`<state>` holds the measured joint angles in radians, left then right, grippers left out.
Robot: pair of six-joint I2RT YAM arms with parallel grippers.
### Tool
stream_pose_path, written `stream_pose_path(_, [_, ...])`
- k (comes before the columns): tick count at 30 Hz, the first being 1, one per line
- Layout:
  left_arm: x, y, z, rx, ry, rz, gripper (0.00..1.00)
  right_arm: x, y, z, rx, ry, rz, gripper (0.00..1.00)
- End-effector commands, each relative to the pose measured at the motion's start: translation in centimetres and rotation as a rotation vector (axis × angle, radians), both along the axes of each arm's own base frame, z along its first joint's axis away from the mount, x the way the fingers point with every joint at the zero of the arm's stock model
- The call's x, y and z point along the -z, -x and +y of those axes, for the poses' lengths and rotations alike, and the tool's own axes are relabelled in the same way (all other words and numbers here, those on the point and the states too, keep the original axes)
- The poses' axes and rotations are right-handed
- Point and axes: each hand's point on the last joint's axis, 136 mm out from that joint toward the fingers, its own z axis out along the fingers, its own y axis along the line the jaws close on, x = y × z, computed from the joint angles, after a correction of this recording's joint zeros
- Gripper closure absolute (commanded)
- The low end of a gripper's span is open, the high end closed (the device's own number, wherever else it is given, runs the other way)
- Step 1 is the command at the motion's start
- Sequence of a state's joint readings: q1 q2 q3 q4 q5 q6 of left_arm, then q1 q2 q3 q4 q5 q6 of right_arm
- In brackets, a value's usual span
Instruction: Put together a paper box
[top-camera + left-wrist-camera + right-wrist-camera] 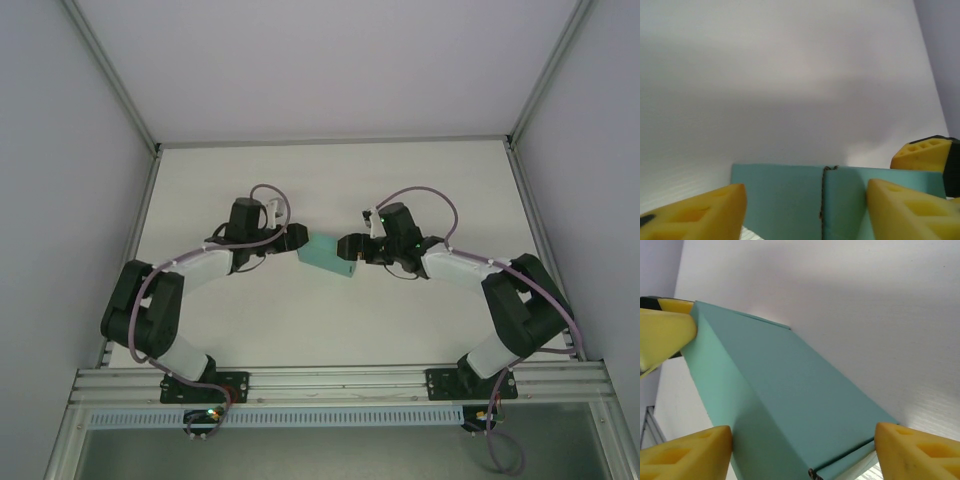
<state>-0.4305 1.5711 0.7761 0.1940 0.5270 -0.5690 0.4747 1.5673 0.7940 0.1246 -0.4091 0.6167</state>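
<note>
Where the two arms meet over the middle of the white tabletop (250, 330), the left pincer (297, 240) is brought up against the left end of the paper box (326, 259). Its yellow fingers (700, 212) are seen spread wide in the left wrist view, and a teal face of the box with a dark upright seam is seen just beyond them, wider than the gap between them. Whether anything is gripped by this pincer cannot be told. One of its fingers is seen in the right wrist view touching the far left corner of the box.

The box itself is formed into a small rectangular block and is set between the two pincers, slightly slanted, its right end nearer than its left.

At that right end the right pincer (348, 248) is placed. Its fingers (920, 450) are also held well apart, and the gap between them is filled by the box, which is not yet clasped there.
</note>
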Motion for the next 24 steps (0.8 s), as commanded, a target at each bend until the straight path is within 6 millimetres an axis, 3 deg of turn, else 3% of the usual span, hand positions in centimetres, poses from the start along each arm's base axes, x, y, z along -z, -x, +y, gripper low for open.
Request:
stream_pose_path(1, [4.9, 2.8, 0.7, 0.016, -0.047, 0.153, 0.46, 3.6, 1.0, -1.1, 0.070, 0.022, 0.112, 0.33])
stream_pose_path(6, [6.0, 3.4, 1.0, 0.012, -0.056, 0.179, 0.69, 3.9, 1.4, -2.0, 0.112, 0.008, 0.122, 0.49])
stream_pose_path(11, [6.8, 4.0, 1.4, 0.006, -0.074, 0.193, 0.93, 3.8, 1.8, -2.7, 0.123, 0.001, 0.125, 0.49])
stream_pose_path(13, [7.1, 4.2, 1.6, 0.007, -0.084, 0.197, 0.97, 3.6, 2.0, -2.9, 0.118, 0.006, 0.117, 0.41])
stream_pose_path(16, [7.3, 4.6, 1.7, 0.015, -0.087, 0.199, 0.98, 2.6, 2.2, -3.1, 0.081, 0.029, 0.075, 0.22])
stream_pose_path(21, [7.4, 4.9, 1.8, 0.031, -0.098, 0.203, 0.98, -0.5, 1.7, -3.4, 0.000, 0.102, -0.046, 0.00])
stream_pose_path(24, [7.2, 4.9, 1.7, 0.039, -0.098, 0.202, 0.97, -3.2, 1.7, -2.7, -0.130, 0.147, -0.196, 0.00])
